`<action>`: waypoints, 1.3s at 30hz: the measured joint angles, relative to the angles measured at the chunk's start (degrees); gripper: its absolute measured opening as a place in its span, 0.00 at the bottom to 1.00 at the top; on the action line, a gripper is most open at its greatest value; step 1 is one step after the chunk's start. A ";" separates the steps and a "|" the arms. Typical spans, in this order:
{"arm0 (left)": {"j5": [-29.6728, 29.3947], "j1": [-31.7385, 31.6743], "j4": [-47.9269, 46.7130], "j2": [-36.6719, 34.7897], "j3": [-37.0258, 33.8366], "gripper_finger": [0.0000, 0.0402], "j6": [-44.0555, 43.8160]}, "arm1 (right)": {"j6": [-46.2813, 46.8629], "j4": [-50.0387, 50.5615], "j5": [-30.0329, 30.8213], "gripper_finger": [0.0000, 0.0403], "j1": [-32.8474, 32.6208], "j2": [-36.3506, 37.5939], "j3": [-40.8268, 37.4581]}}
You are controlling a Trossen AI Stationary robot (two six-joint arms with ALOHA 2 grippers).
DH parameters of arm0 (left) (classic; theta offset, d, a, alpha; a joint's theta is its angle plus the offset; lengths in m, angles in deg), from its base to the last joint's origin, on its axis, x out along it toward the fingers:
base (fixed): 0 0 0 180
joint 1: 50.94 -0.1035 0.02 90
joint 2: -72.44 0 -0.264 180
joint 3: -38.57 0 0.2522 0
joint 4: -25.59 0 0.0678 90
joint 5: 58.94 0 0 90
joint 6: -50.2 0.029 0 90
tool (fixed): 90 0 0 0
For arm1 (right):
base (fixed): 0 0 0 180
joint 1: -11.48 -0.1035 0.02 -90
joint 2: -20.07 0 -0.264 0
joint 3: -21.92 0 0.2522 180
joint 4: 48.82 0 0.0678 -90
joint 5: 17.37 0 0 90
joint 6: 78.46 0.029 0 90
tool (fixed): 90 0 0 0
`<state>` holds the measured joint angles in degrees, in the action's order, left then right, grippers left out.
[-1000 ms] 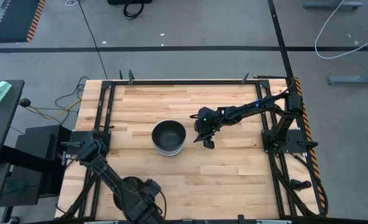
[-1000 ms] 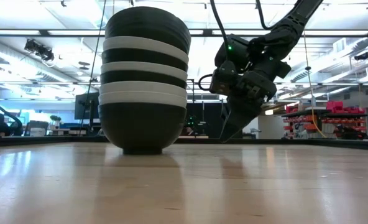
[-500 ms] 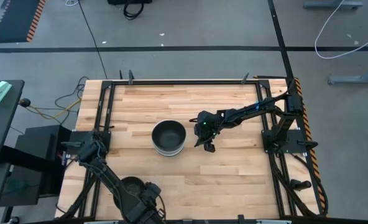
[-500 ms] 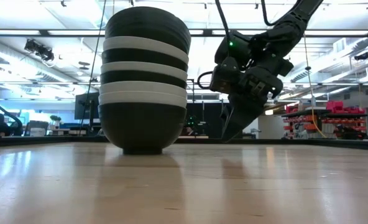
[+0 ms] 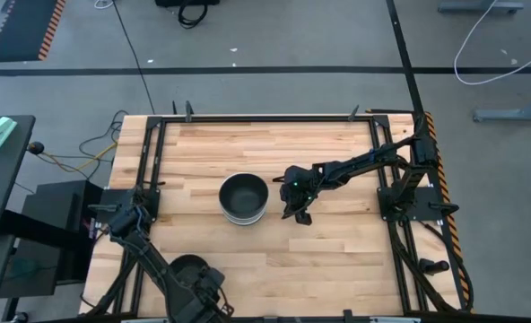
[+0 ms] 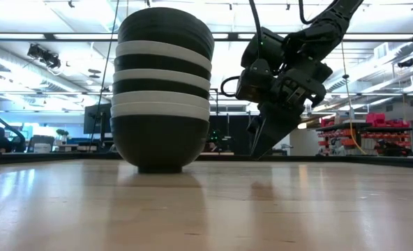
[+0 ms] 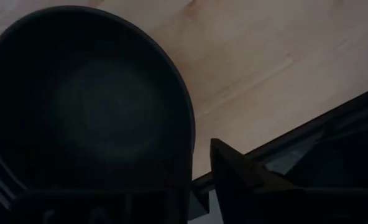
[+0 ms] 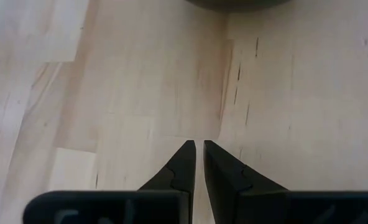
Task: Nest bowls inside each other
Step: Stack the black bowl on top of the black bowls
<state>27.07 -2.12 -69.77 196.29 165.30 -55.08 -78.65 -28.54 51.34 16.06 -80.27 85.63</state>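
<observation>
At the centre of the high view, a little left of the middle of the table: one stack of bowls, black bowl uppermost, mouth up; in the low view the same stack stands upper left of centre, black and white rims banded one above another, base flat on the wood; exact count not clear from here.

Near the bottom edge of the high view, left of centre: one further black bowl, well apart from the stack; the left wrist view shows it filling the upper left of the frame, its rim at the fingers; left gripper clamped on that rim, as best I can judge, the arm folded low along the table's near-left edge.

Just right of the stack in the high view: right gripper, empty, near the stack but apart from it; fingers nearly together, a thin slit between them, pointing at bare wood; in the low view the gripper tilts down with its tips close above the table; arm reaching in from the right-hand post.

Step in hand, by my reckoning: the last loose bowl awaits nesting; next move calls for the left arm to carry it over the stack, level and centred, then release.
</observation>
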 joint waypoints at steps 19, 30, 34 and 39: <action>5.14 -0.20 5.30 -0.02 -5.30 0.16 -0.62 | 0.02 -0.45 0.01 0.10 0.00 0.00 0.02; 5.12 -0.22 9.66 -0.02 -8.98 0.15 0.80 | 0.04 -0.58 0.01 0.10 0.00 0.00 0.02; 5.14 -0.45 10.12 0.00 -9.27 0.11 2.41 | 0.04 -0.62 0.01 0.10 0.00 0.00 0.02; 5.30 -0.79 9.53 0.00 -9.25 0.03 2.94 | 0.02 -0.61 0.01 0.10 0.00 0.00 0.02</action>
<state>32.36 -2.91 -60.24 196.29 156.05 -52.14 -78.63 -29.15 51.35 16.06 -80.27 85.65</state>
